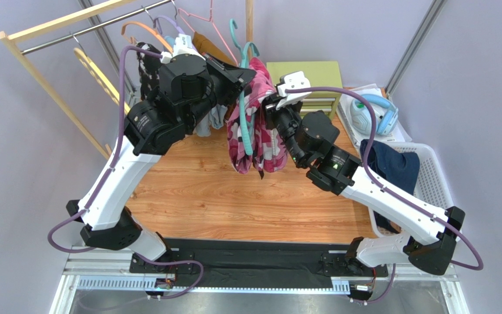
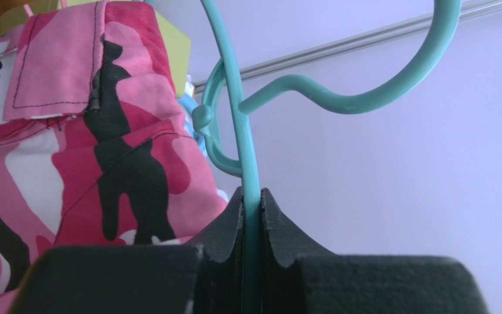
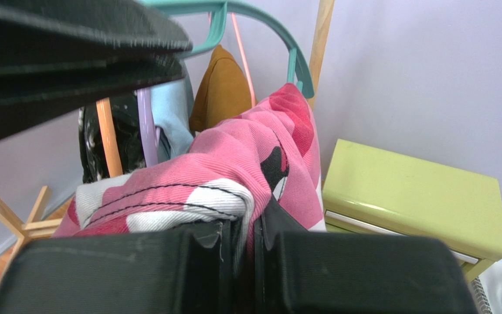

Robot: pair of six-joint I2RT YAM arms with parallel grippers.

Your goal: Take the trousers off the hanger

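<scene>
WHILE BOTH END EFFECTORS ARE CLAMPED: SLIP AND SNAG HAZARDS

As the pink camouflage trousers [image 1: 260, 140] hang draped over the teal hanger [image 2: 247, 150], above the far middle of the bench [image 1: 221, 196] at about 12 o'clock in the top view, two grips carry the load. The left end effector [image 2: 251, 196] is pressed together on the hanger's shoulder arm, just beside the hook's base. The right end effector [image 3: 247, 229] is pinching a fold of the pink cloth. It sits at the garment's 3 o'clock side, and the left one sits at its 10 o'clock.

Hazards, as judged from this position:

1. Hanger rotation. The shoulder arm is a slim rod held between two pads. A sideways pull on the cloth could twist it in the grip or slide it out.
2. Fabric slip. Only a thin fold sits between the right pads. The cloth could pull free under its own weight and leave the garment on the hanger.
3. Snagging. Cloth drawn along the bar rather than off it could catch on the hanger's shoulder.
4. Uncontrolled drop. A sudden release could land the garment on the bench, short of the white basket [image 1: 430, 170] at 3 o'clock.

The navy trousers [image 1: 391, 167] lie over that basket's rim, off any hanger and well apart from both end effectors.
</scene>
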